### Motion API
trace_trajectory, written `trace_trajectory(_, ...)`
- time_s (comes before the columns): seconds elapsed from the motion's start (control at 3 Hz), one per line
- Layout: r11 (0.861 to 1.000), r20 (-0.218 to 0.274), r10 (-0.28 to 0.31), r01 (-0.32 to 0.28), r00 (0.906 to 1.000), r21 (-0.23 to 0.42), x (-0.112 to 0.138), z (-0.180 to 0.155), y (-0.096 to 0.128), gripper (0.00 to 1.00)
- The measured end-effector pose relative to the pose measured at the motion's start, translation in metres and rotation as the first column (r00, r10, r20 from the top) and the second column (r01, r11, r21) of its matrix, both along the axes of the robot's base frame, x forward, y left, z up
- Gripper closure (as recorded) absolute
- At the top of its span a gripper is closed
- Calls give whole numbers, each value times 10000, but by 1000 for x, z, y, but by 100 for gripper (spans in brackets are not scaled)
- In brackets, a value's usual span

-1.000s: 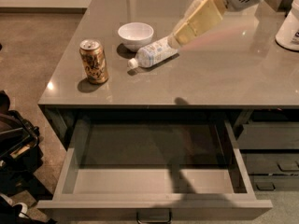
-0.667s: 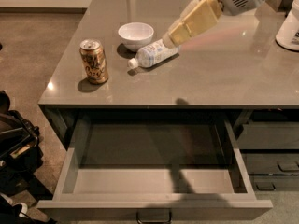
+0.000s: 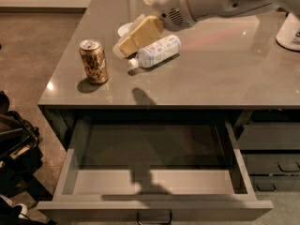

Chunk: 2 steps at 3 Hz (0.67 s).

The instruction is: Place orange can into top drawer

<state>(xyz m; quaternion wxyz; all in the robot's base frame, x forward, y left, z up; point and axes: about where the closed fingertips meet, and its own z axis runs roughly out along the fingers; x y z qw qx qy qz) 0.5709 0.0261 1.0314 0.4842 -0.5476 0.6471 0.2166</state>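
Since a second ago the arm has swung across the countertop (image 3: 225,74) toward the can side, so the gripper (image 3: 123,47) now hangs above the cap end of the white bottle (image 3: 155,51) and covers most of the small white bowl (image 3: 123,29) behind it. From this view I cannot tell whether the gripper is open or closed, but it carries nothing. The orange can (image 3: 93,61) stands upright and untouched, just to the left of the gripper in my view and a little nearer the counter's front edge. I read this as the approach step: reaching for the can, with grasp, carry and release all still to come. Next I would need to go further left and lower, line up around the can's body and keep clear of the bottle lying just under and right of the gripper, since a nudge could roll it. The top drawer (image 3: 154,184) is already pulled fully out, below the gripper and nearer to me, its grey floor bare and its small metal handle (image 3: 153,217) at the bottom edge, so the drop should be straightforward. The counter is smooth, glossy grey, which I expect would let the can slide if clipped. Far right of the gripper sits a white object (image 3: 289,32), cut off by the frame; darker drawers (image 3: 272,139) flank the open one. Brown flooring (image 3: 33,46) and a black bag (image 3: 14,144) lie off to the left.
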Motion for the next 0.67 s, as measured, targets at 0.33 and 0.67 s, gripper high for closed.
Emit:
trace_trajectory(0.33,9967,-417,790,-796,9960,-136,3,-30,27,0)
trace_trajectory(0.67,9964,-455,832,-840,9955,-138,3,-32,28,0)
